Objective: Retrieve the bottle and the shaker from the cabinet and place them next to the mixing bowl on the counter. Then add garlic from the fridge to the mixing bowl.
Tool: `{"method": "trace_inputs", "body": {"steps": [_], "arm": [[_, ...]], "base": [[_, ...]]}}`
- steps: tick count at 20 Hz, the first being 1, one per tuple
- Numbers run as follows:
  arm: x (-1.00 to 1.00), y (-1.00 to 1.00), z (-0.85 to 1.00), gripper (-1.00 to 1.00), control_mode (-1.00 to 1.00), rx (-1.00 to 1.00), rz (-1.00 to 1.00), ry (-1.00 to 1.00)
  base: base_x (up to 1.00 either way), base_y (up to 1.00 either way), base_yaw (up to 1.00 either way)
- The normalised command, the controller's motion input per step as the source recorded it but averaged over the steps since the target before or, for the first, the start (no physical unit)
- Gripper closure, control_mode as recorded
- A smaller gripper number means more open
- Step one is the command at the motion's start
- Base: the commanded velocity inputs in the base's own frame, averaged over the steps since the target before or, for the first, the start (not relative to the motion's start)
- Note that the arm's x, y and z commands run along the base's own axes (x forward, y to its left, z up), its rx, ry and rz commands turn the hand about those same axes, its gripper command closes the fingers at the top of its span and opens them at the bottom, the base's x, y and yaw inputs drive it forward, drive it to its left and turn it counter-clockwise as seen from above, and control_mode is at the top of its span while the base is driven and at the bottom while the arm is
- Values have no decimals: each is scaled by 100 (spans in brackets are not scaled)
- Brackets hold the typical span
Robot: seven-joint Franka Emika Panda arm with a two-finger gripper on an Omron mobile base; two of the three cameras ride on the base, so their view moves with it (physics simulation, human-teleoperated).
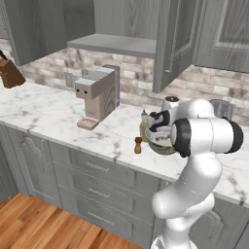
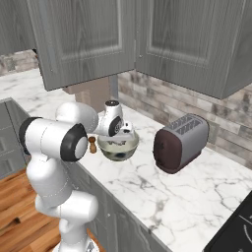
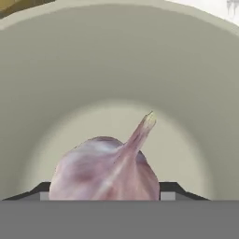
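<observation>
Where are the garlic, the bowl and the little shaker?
garlic [image 3: 105, 170], hand view, on the bulb's round body.
bowl [image 2: 129, 146], right base view, on its outer wall near the rim.
shaker [image 1: 138, 145], left base view, on its brown body, standing on the counter.

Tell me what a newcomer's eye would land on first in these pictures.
First, the garlic, a large pinkish bulb between the end effector fingertips, inside the pale mixing bowl. Next, the white arm bent over that bowl at the marble counter edge, with the small brown shaker and the bottle just beside it. Above, the cabinet doors hang open over a bare shelf.
</observation>
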Motion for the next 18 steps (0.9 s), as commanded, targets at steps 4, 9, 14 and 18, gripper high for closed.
{"method": "trace_inputs", "body": {"steps": [4,9,14,18], "arm": [[48,-16,0,100,-100,0,0,0],[1,-4,0,100,-100,0,0,0],[0,0,0,-100,-100,0,0,0],[0,0,0,-100,-100,0,0,-1]], "base": [[0,0,0],[0,0,0],[0,0,0],[0,0,0]]}}
